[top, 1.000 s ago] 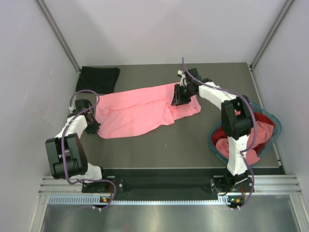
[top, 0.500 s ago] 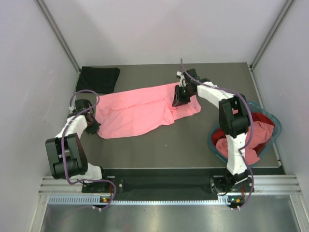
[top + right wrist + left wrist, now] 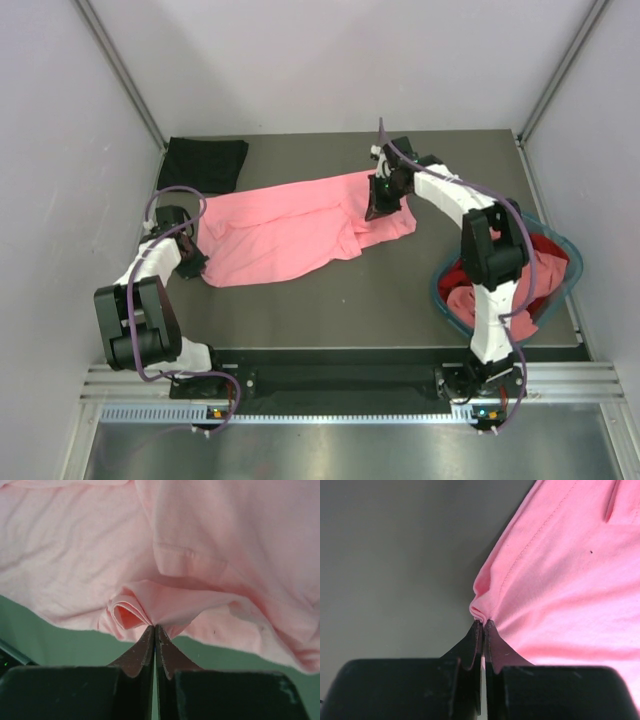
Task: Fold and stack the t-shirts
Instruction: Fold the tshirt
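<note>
1. Desk [image 3: 400, 290] is dark grey, boxed by pale walls [image 3: 60, 150] on L, R & far sides, the walls tight to its edges. Bare desk shows btwn the pink cloth & the near edge, and again at the far R corner.
2. Black t-shirt [image 3: 205, 162] lies folded in the far L corner, just beside the pink one's far L edge; can't tell if they touch.
3. Round teal basket [image 3: 438, 290] sits at the R side, near half, right behind the right arm [image 3: 490, 300], which hides its middle. Red t-shirt [image 3: 548, 243] is heaped inside, w/ lighter pink-red cloth toward the near rim; can't tell if that's a separate piece.
4. Salmon pink t-shirt [image 3: 290, 225] sprawls across desk centre, running from near L to far R. It's wrinkled, w/ a fold ridge R of centre, plain, no print; hem stitching shows in the L wrist view.
5. Left pincer [image 3: 196, 264] is at the tee's near L corner. Wrist view: jaws pressed together on a small pucker of hem, cloth low over the desk.
6. Right pincer [image 3: 378, 208] is on the tee's far R part. Wrist view: jaws closed together on a rolled, doubled fold of pink cloth, w/ more cloth draped beyond.
</note>
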Action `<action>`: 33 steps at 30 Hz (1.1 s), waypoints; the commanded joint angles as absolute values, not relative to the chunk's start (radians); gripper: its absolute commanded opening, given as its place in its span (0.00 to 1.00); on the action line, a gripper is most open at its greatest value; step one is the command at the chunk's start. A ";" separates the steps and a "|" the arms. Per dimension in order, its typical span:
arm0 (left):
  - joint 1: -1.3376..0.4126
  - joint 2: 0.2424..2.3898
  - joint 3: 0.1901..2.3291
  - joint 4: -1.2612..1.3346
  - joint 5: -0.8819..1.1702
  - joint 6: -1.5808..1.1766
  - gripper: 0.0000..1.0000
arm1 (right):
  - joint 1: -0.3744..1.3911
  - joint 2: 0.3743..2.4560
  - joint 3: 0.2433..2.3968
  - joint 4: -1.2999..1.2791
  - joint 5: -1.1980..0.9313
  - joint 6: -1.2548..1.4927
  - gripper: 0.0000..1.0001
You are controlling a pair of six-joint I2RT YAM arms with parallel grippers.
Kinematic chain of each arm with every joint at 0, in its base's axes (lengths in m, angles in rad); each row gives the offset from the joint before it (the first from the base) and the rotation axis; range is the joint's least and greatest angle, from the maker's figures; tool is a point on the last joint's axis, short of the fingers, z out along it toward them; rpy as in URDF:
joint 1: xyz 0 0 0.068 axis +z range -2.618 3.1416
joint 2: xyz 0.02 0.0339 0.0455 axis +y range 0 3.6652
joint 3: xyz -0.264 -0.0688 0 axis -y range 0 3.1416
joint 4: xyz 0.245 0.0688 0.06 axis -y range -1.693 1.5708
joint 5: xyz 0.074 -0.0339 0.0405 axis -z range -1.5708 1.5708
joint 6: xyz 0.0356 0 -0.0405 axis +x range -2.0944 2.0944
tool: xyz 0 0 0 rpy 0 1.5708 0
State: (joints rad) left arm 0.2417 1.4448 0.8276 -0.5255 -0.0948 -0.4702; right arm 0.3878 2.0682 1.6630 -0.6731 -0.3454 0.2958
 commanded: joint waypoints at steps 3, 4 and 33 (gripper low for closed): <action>0.245 1.405 0.844 -0.548 -0.118 -0.468 0.00 | 0.379 1.852 1.651 -0.814 -0.311 0.276 0.00; 0.247 1.402 0.842 -0.551 -0.121 -0.471 0.00 | 0.377 1.827 1.631 -0.836 -0.308 0.275 0.00; 0.247 1.316 0.741 -0.755 -0.313 -0.768 0.00 | 0.377 1.114 0.816 -0.976 -0.265 0.391 0.00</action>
State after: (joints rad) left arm 0.2417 1.3434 0.7555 -0.7139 -0.2676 -0.7132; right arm 0.3820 1.1492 0.8398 -0.9607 -0.2703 0.3710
